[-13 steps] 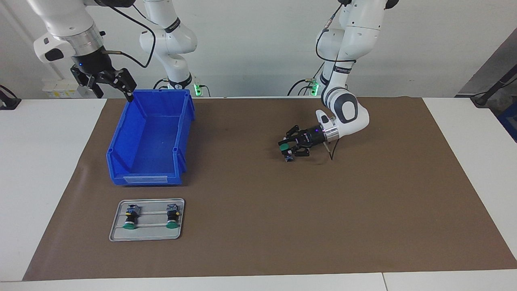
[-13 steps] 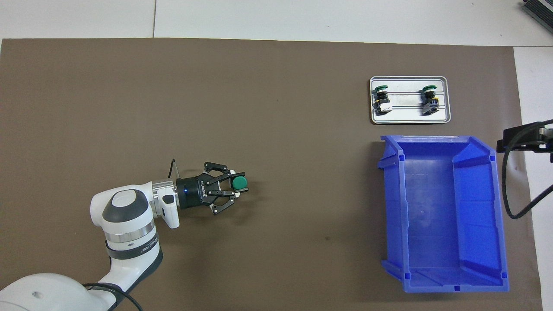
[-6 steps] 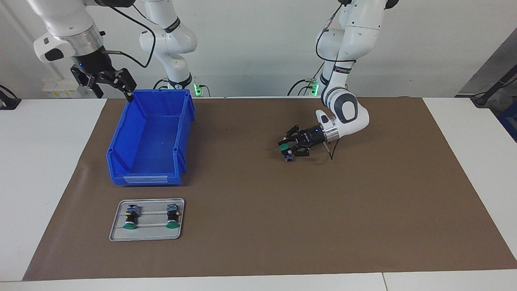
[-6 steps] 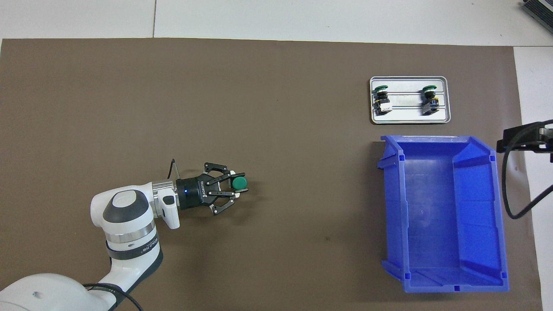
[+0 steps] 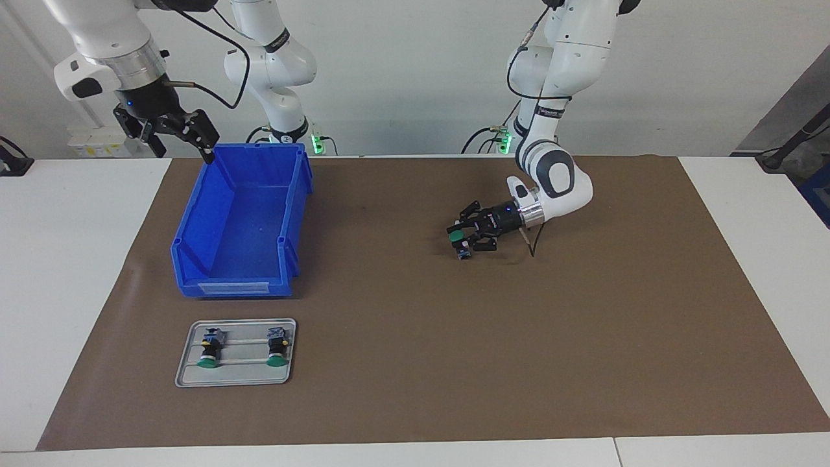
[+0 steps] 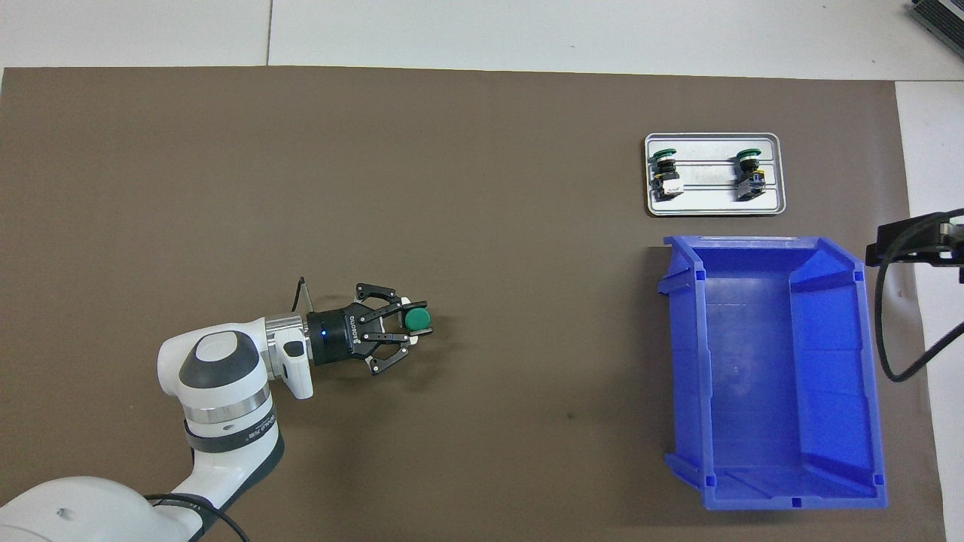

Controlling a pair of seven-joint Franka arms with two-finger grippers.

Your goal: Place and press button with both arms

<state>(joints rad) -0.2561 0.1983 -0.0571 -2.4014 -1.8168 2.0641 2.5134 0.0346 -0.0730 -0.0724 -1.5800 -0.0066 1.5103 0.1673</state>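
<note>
My left gripper (image 5: 462,240) is low over the middle of the brown mat, lying nearly level, and is shut on a button (image 5: 456,236). The button's green cap points up and its bluish terminal block (image 5: 464,255) is down at the mat. In the overhead view the gripper (image 6: 405,326) shows with the green cap (image 6: 416,318) at its tips. My right gripper (image 5: 172,134) waits in the air, open and empty, by the corner of the blue bin toward the right arm's end.
An empty blue bin (image 5: 189,224) (image 6: 681,361) stands at the right arm's end. A grey tray (image 5: 240,374) (image 6: 708,205), farther from the robots, holds two more green-capped buttons (image 5: 209,351) (image 5: 277,349) lying on their sides.
Almost nothing. My left gripper still holds the button in the same spot, with only a very slight shift of the wrist. The right arm has barely moved.
</note>
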